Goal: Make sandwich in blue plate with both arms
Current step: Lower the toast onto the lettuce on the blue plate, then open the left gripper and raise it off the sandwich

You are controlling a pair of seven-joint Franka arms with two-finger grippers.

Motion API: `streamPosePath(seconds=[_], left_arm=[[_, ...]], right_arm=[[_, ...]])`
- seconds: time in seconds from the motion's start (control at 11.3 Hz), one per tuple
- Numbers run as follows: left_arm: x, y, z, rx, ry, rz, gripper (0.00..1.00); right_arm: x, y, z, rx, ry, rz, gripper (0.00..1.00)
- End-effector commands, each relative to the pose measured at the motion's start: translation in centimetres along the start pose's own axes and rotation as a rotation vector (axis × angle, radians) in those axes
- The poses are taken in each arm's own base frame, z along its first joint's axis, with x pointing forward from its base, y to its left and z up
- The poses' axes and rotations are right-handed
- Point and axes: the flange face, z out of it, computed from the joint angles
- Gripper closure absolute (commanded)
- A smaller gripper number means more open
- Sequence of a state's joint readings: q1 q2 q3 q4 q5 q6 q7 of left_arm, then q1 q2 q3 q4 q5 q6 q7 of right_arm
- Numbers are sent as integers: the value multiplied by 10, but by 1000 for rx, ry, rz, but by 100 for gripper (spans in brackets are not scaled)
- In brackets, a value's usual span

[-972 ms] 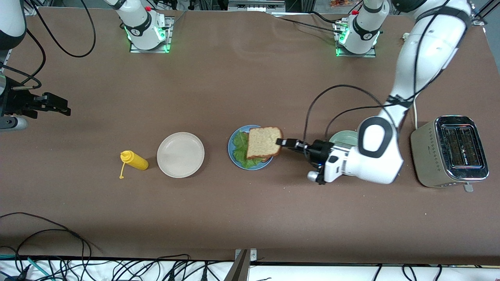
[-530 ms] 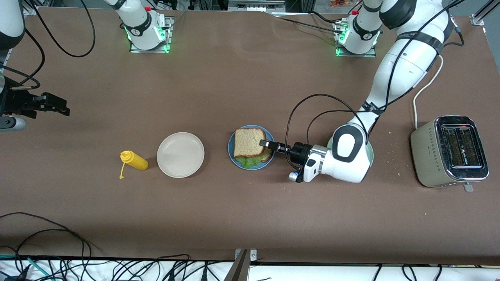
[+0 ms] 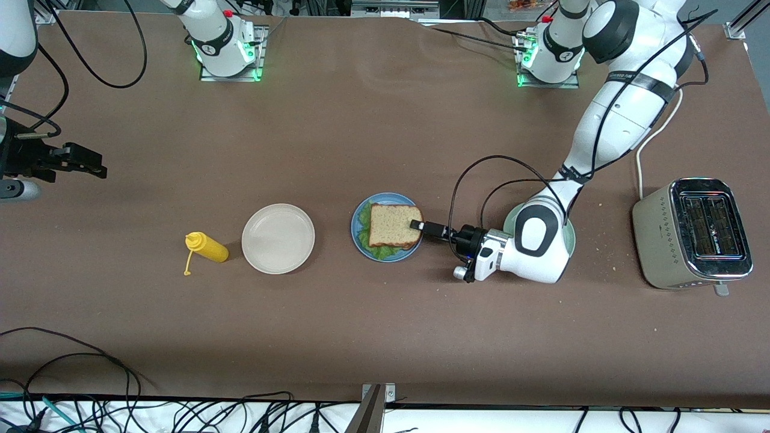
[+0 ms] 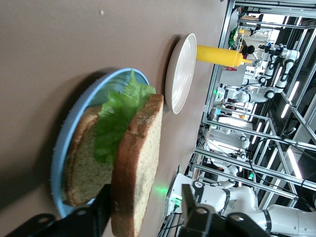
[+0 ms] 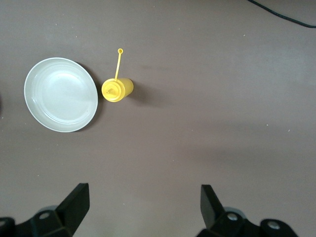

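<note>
No text, label, brand, number or sign can be read on anything in these views.

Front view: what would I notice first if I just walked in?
Probably the sandwich on the blue plate in the middle of the table, green lettuce peeking out under the top bread. The left pincer is right at the top slice's edge, its fingers around that edge in the left wrist view. Next, the shiny toaster at the left arm's end, and the yellow bottle beside the white plate.

Matt brown table [image 3: 361, 337]; glossy blue plate [image 3: 356, 224]; porous bread [image 3: 392, 224]; shiny metal toaster [image 3: 692, 233].
</note>
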State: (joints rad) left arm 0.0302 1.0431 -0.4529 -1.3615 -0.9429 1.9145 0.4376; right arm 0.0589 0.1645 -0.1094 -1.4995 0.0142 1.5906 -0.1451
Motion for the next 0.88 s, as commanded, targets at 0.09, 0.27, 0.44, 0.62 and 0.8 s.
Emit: streamPosePath(seconds=[0.09,0.27,0.44,0.62,0.8], left_arm=[[1,9,-35,196,-32,120,0],[0,21,-48,273,-42,150,0],[-2,48,-69,356,-21,151,0],[-8,80,-107,545,-9,191,0],[-16,104,-147,658,25,203,0]], right_arm=[[-1,2,-5,11,0,10,0],[-1,2,-5,11,0,10,0],[-1,2,-5,9,0,10,0],[-2,7,-5,12,-2,19,0],[-1,7,-5,10,3,19,0]])
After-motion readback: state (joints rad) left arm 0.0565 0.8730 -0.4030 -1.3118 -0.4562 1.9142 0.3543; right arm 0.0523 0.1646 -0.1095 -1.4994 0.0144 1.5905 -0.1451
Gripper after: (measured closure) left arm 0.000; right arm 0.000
